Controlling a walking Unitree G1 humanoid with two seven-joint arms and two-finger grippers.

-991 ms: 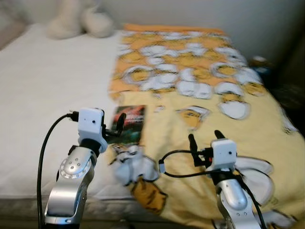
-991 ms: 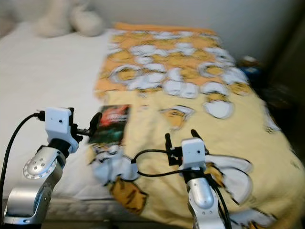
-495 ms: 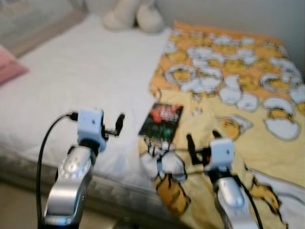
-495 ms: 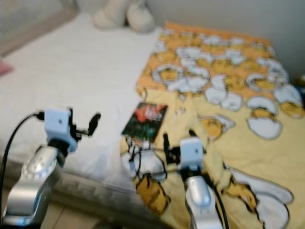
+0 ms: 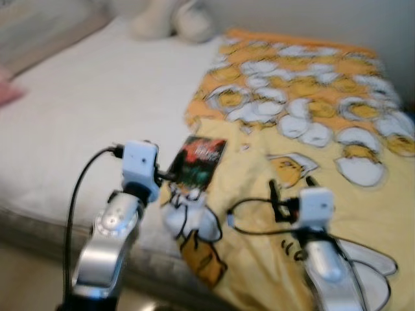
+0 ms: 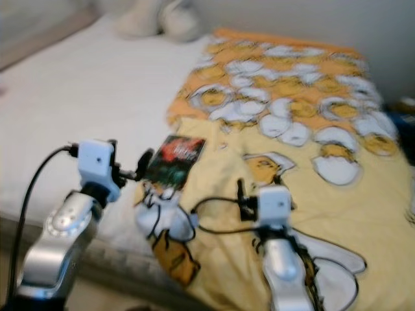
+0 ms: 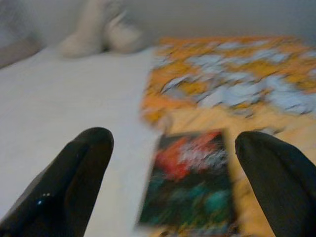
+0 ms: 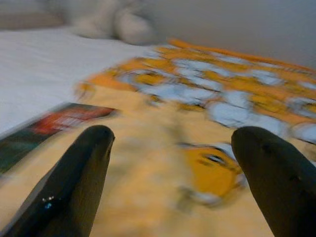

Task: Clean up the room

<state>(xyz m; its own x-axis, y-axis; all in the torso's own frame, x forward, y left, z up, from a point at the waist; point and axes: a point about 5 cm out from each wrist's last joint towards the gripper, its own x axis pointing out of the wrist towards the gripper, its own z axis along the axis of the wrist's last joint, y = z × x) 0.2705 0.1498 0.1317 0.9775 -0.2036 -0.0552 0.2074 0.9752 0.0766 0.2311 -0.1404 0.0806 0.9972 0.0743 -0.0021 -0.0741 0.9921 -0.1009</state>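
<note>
Dark-covered book (image 5: 200,162), its writing too blurred to read, lies on the bed (image 5: 78,116) at the yellow blanket's (image 5: 324,149) left edge. Your left gripper (image 7: 173,168) hangs spread just before it; your right gripper (image 8: 168,168), also spread, is over the blanket.

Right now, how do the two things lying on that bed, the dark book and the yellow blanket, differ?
The book is small, flat, stiff and dark with red and green print; the blanket is large, soft, rumpled and yellow-orange with white cartoon shapes. The book sits at the blanket's edge beside the white sheet, while the blanket covers the bed's right half. Both lie on the bed.
</note>
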